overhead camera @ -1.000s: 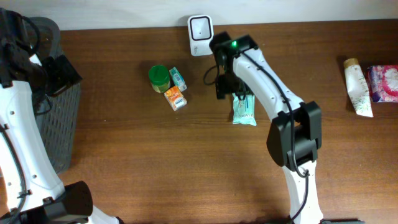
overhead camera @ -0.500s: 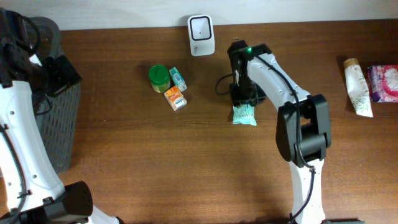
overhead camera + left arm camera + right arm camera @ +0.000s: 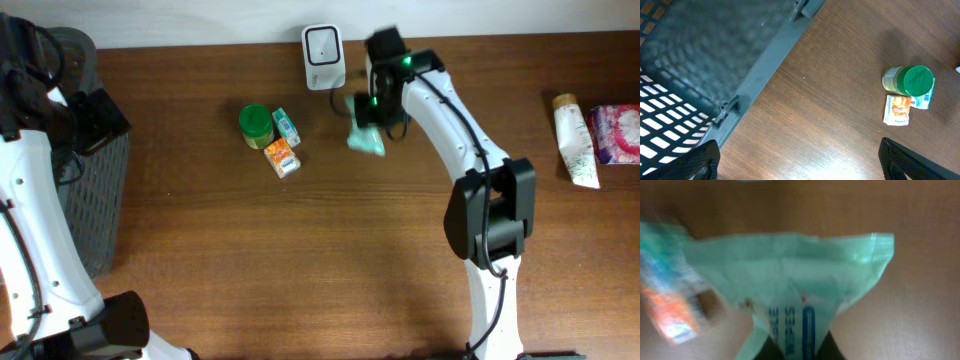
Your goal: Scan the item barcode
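Right gripper (image 3: 371, 118) was clamped on the pack (image 3: 366, 141) by one edge; it looked light, soft, floppy, probably slippery.

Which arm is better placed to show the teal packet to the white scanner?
Right. The right gripper is shut on the teal packet, held just beside the white scanner. The left gripper hangs open over by the grey basket, well away from the scanner, holding nothing.

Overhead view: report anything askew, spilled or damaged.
Nothing looks spilled or broken. Only the green wipes packet stands out: the right gripper pinches one end, so it bunches and creases, held beside the white scanner.
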Tool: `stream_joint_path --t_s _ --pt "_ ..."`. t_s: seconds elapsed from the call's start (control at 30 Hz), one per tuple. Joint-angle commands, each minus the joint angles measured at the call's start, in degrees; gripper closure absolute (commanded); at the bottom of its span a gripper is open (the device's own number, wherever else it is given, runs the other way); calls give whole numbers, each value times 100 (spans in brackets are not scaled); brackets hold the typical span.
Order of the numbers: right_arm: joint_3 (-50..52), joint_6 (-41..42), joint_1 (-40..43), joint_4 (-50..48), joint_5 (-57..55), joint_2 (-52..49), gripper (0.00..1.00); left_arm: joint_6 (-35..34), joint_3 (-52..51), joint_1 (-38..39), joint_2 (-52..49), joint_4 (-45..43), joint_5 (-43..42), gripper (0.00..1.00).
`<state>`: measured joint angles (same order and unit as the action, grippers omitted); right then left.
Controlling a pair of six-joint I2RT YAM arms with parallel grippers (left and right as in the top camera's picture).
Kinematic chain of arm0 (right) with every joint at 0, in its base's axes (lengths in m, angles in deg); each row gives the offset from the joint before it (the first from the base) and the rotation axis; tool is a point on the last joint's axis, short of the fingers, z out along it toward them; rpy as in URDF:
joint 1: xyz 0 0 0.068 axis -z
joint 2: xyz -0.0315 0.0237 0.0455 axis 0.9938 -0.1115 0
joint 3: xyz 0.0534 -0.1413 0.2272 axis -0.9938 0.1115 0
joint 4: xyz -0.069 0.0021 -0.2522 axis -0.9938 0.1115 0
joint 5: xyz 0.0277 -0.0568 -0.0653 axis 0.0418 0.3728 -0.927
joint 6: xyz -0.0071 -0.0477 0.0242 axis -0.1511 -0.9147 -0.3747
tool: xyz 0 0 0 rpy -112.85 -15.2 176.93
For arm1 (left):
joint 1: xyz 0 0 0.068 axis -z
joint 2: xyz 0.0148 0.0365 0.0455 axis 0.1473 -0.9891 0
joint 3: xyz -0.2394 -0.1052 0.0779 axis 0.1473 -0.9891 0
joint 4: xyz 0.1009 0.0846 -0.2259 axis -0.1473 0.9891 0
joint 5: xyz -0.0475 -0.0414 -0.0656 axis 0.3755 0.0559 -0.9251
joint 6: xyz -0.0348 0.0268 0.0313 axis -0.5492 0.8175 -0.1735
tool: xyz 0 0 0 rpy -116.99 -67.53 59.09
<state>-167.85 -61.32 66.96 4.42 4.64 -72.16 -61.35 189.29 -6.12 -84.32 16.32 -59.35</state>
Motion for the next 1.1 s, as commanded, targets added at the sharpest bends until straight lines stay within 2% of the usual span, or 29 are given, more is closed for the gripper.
stream_joint_path --t_s 0.0,0.13,0.2,0.37,0.47,0.87,1.0,1.07 --pt "-280 319 -79 -1397 249 52 96 -76 -7 -22 120 7 44 1" --pt "-229 315 -205 -3329 2 -205 96 -79 -7 -22 120 7 44 1" --pt "-229 223 -245 -3952 -424 -398 96 -76 -7 -22 120 7 44 1" --pt "-229 -1021 -291 -4804 -514 -857 96 -76 -7 -22 120 7 44 1" --pt "-229 -1021 -289 -4870 -876 -935 96 -79 -7 -22 120 7 44 1" --pt "-212 -994 -260 -4725 -791 -946 96 -76 -7 -22 120 7 44 1" --pt "-219 -992 59 -4229 -813 -428 96 -79 -7 -22 120 7 44 1" --pt "-221 -994 372 -3606 -813 -192 96 -79 -7 -22 120 7 44 1"
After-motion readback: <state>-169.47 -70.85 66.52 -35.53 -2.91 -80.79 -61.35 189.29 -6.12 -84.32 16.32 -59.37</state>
